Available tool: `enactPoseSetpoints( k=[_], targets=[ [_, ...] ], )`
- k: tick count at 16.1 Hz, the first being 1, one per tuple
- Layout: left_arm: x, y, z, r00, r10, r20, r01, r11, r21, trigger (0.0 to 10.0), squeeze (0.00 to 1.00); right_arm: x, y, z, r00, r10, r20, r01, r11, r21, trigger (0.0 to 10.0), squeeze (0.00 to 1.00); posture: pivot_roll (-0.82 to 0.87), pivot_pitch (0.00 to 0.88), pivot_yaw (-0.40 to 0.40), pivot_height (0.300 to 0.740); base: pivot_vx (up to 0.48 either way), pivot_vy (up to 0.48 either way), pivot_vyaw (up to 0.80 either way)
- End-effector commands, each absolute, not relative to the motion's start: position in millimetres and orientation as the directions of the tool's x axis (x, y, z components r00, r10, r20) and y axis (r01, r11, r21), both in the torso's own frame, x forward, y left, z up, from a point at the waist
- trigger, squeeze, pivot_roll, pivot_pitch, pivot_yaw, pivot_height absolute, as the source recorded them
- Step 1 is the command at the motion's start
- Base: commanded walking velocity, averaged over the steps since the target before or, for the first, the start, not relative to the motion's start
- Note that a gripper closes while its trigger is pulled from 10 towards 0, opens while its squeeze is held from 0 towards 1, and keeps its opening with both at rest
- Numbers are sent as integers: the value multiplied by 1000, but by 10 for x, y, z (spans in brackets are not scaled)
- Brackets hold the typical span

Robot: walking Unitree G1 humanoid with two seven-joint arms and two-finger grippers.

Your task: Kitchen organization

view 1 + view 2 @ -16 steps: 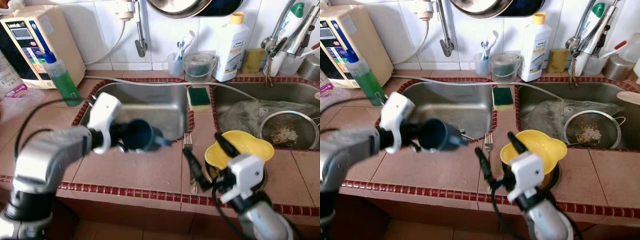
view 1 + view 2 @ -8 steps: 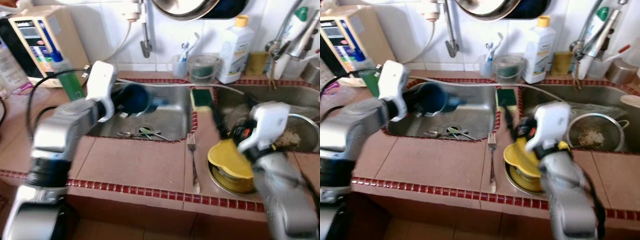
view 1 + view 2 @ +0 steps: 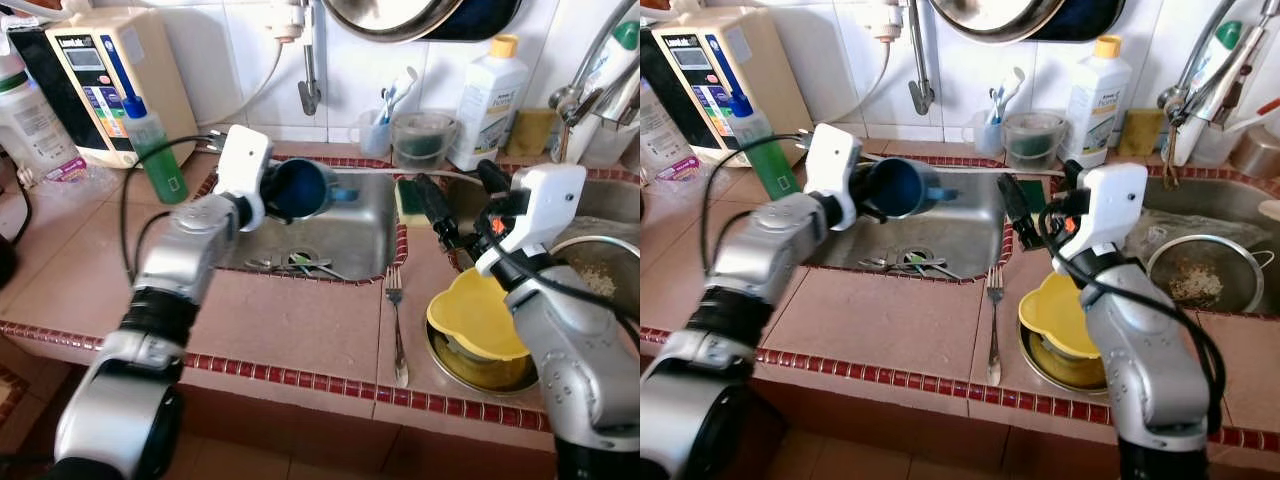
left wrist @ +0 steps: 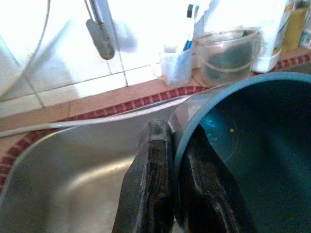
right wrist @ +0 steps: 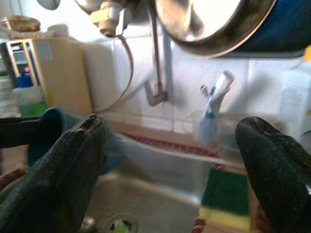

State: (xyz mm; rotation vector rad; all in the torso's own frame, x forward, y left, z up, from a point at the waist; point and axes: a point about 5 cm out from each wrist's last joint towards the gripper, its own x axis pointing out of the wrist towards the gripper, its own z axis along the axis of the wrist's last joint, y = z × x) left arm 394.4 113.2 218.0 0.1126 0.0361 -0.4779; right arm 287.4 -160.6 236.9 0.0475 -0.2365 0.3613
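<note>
One dark blue cup [image 3: 296,188] is pinched by its rim in the left gripper [image 4: 176,160] above the left sink basin [image 3: 350,235], while the right gripper [image 3: 1040,205] is spread empty, so a thin rim hold could let it be dropped onto the cutlery [image 3: 290,264] below.

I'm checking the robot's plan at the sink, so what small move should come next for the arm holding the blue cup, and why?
Probably lower the dark blue plastic cup into the left steel sink basin and release. The left gripper pinches its rim, holding it tipped sideways above the basin, where cutlery lies near the drain. The right gripper is open nearby.
</note>
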Motion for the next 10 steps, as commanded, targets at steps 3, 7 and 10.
enactPoseSetpoints(
  k=[3, 7, 10],
  targets=[
    [4032, 1097, 2225, 875, -483, -37, 484, 870, 95, 10000, 0, 2872, -1586, 2432, 889, 411, 204, -422, 907, 11, 10000, 0, -273, 70, 82, 740, 0, 0, 0],
    [4114, 1085, 2301, 870, -494, -2, 490, 863, 119, 10000, 0, 2810, -1628, 2460, 883, 440, 163, -450, 893, 29, 10000, 0, -286, 134, 91, 740, 0, 0, 0],
    [4116, 1081, 2288, 855, -517, 31, 510, 851, 126, 10000, 0, 2746, -1638, 2478, 886, 440, 148, -451, 891, 48, 10000, 0, -293, 177, 89, 740, 0, 0, 0]
  ],
)
